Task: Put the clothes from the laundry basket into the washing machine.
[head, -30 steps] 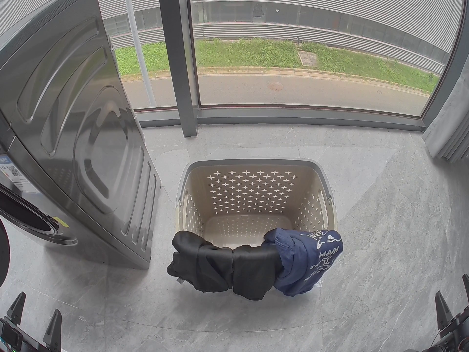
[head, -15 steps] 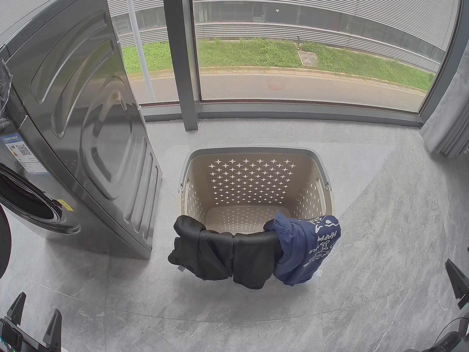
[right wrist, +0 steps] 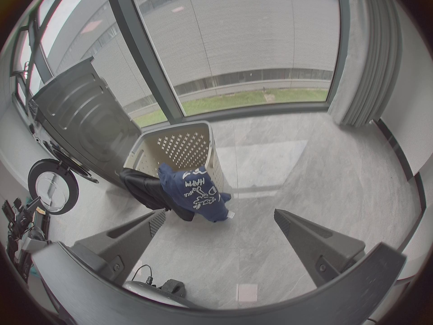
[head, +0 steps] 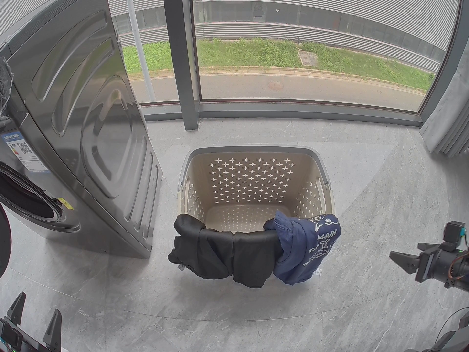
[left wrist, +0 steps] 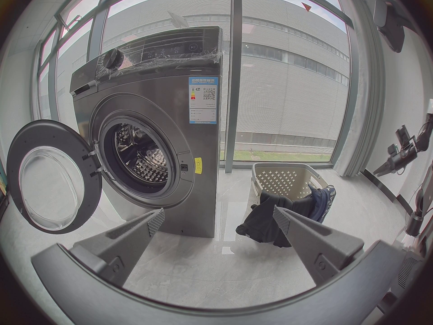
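- The left gripper [head: 39,303] sits in the lower left corner of the head view, high over the grey tiled floor [head: 146,309]. Its wrist view shows the jaws spread wide, holding nothing and touching nothing.
- The washing machine [head: 83,123] takes up the left side of the head view, with its grey side panel turned toward the camera. In the left wrist view its round door [left wrist: 52,174] is swung fully open and the steel drum [left wrist: 137,156] is exposed.
- The laundry basket [head: 254,148], beige with star-shaped holes, stands on the floor at the centre of the head view. It is near the machine's right side but apart from it, in front of the window [head: 303,50].
- A black garment [head: 224,257] is draped over the left and middle of the basket's near rim and hangs down the outside.
- A blue garment [head: 305,253] with white print hangs over the near right corner of the rim, touching the black one.
- The right gripper [right wrist: 218,216] is at the right edge of the head view, raised above the floor and well apart from the basket. Its jaws are wide apart and empty.
- A pale curtain [head: 452,118] hangs in the upper right.
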Tool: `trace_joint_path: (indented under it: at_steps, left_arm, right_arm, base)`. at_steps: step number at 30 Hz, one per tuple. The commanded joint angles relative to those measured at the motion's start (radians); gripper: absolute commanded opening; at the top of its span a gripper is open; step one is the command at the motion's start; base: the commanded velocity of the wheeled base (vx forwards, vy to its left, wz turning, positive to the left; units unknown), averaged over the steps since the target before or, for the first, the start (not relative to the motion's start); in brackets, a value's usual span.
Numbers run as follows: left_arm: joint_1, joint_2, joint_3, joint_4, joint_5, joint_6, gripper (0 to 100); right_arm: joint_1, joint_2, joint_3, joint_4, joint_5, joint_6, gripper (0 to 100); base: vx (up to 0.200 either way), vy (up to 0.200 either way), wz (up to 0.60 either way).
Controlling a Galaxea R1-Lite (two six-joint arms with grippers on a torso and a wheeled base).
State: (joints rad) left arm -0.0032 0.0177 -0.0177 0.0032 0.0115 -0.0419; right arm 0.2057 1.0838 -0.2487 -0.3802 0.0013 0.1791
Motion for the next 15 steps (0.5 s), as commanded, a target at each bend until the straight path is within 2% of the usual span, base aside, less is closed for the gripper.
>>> trace_joint_path:
  at_steps: [1,11,15]
  left_arm:
    - [0.0,-0.007,0.015,0.0,0.001,-0.001,100]
    - [0.0,-0.007,0.015,0.0,0.001,-0.001,100]
    - [0.0,-0.007,0.015,0.0,0.001,-0.001,100]
  right_arm:
    - [0.107,0.355,-0.034,-0.121,-0.029,0.04,100]
    - [0.138,0.553,-0.047,-0.295,-0.032,0.048,100]
    - [0.167,0.637,-0.069,-0.37,-0.056,0.063,100]
  base:
    - [0.0,0.0,0.0]
    - [0.0,0.0,0.0]
    - [0.0,0.0,0.0]
